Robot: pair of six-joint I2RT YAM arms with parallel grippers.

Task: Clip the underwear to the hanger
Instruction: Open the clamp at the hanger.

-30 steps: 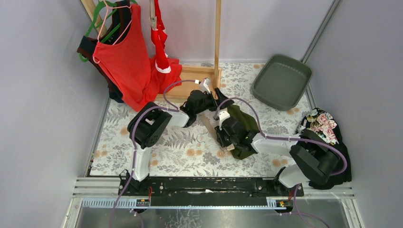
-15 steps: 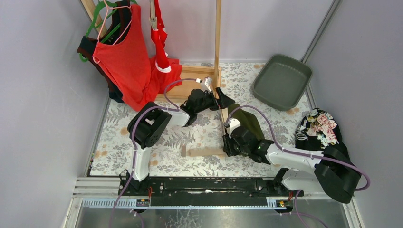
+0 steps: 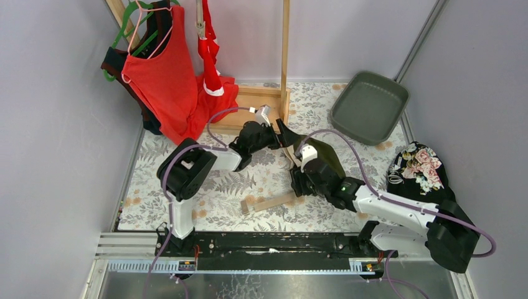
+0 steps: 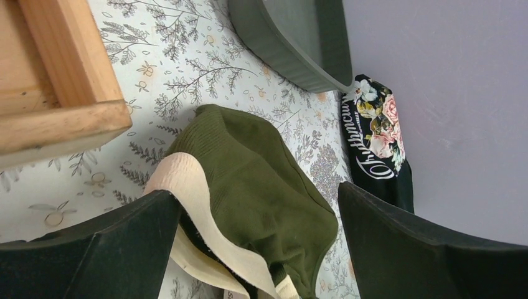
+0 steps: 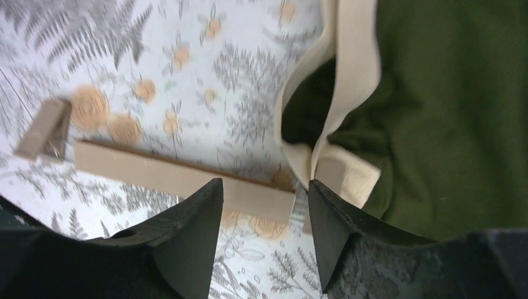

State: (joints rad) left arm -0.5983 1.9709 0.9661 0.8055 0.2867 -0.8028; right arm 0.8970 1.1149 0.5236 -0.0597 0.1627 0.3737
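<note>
Wooden hanger (image 3: pixel 268 202): now lies flat on the table (image 3: pixel 224 187), near centre; right hand (image 5: pixel 263 187) newly parted over it, left hand (image 4: pixel 258 193) apart; clipping of olive briefs (image 3: pixel 327 159) unconfirmed.

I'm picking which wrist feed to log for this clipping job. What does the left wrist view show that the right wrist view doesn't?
Only the left wrist: the wooden stand base, the grey-green tray and the black floral cloth by the wall. Only the right wrist: the wooden clip hanger lying flat, a clip at one end. Both: the olive green briefs with the cream waistband, on the floral tablecloth.
</note>
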